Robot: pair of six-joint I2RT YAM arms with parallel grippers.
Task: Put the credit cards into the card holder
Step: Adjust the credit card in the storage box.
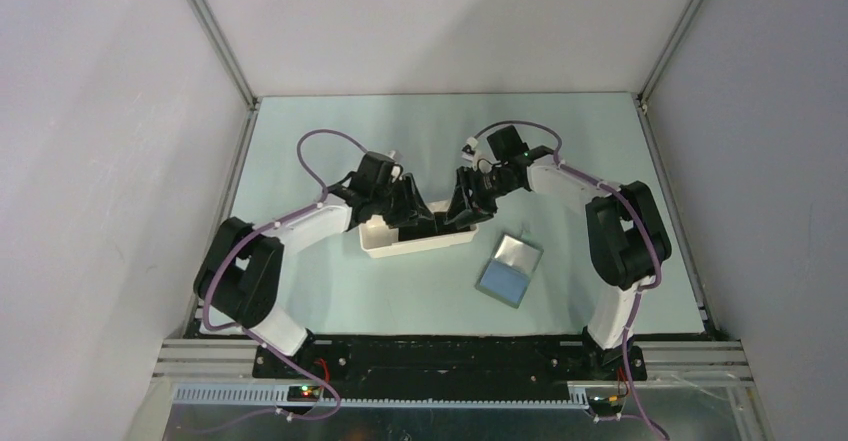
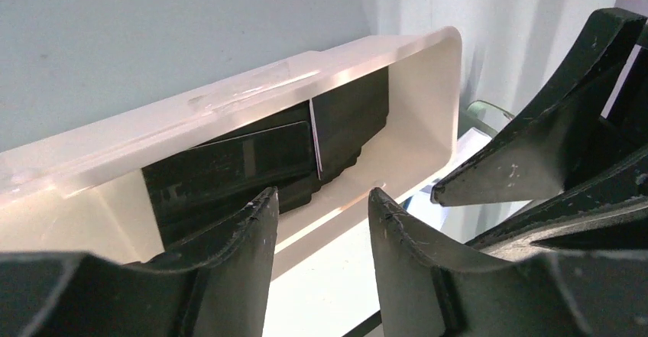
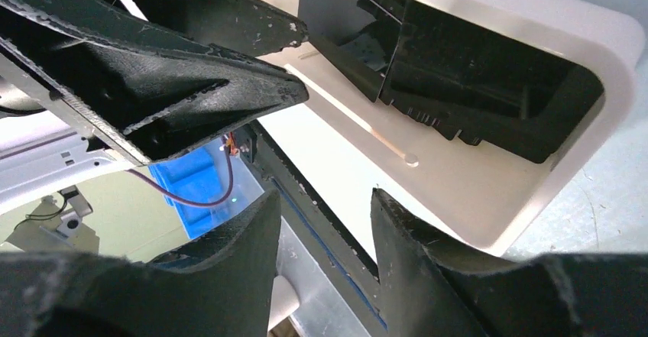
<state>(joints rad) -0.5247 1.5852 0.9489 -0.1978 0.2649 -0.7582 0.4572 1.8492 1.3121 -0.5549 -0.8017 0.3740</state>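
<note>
Several black credit cards (image 2: 229,161) lie flat inside the long white tray (image 1: 418,247), on its floor; they also show in the right wrist view (image 3: 474,77). The card holder (image 1: 510,269) lies open on the table to the right of the tray, blue-grey inside up. My left gripper (image 1: 413,217) is open and empty over the tray's middle, fingertips (image 2: 267,199) above the near rim. My right gripper (image 1: 463,211) is open and empty at the tray's right end, close beside the left one (image 3: 229,62).
The tray's rim (image 2: 252,92) and end wall (image 3: 611,39) stand around the cards. Grey enclosure walls and metal rails (image 1: 215,41) bound the pale green table (image 1: 330,291). The two grippers are nearly touching.
</note>
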